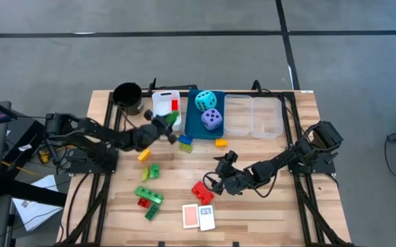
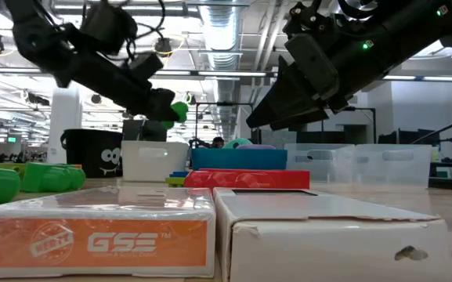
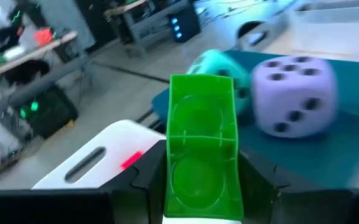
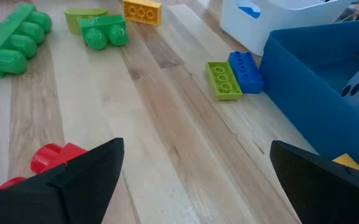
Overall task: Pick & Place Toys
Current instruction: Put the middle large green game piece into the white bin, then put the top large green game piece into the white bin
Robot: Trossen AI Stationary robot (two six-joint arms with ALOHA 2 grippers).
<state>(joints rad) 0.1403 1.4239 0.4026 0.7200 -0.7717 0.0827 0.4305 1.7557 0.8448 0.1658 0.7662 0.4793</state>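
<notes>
— So, where's the green brick [image 3: 202, 149]?
— Clamped in the left gripper [image 1: 165, 123], above the white bin [image 1: 162, 101].
— Right gripper [image 1: 219, 180]?
— Fingers spread, empty, near the red brick [image 1: 202, 191].

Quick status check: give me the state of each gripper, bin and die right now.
left gripper: shut on green brick, over the white bin
right gripper: open, near red brick
white bin: holds a red piece
blue bin: holds cyan die and purple die
clear bins: nothing visible inside
</notes>
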